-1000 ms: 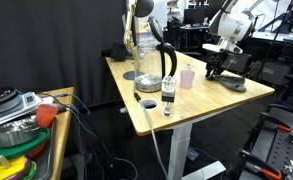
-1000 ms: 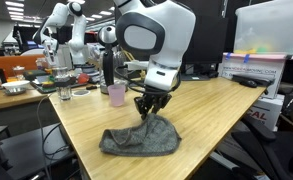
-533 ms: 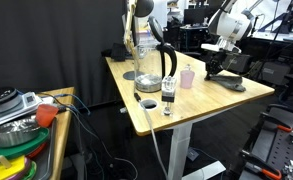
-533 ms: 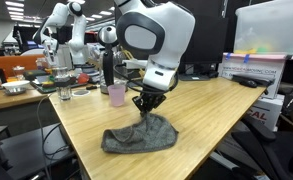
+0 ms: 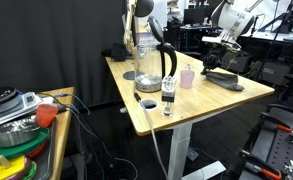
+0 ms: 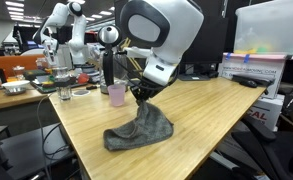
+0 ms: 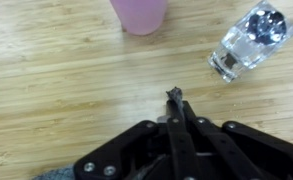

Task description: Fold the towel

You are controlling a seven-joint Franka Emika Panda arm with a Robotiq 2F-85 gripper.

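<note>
Hand [image 6: 139, 95]: clamped on towel [image 6: 142, 128] edge, held above desk [image 6: 221, 110]. Towel: draped down, lower end resting on desk. Pink cup [image 6: 116, 95]: upright, near, apart.

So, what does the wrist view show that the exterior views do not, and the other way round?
Only the wrist view: the shut gripper from above, with a small tip of the towel pinched in it. Only an exterior view: the towel hanging from the gripper, its lower part lying on the table. Both: the pink cup and the table.
</note>
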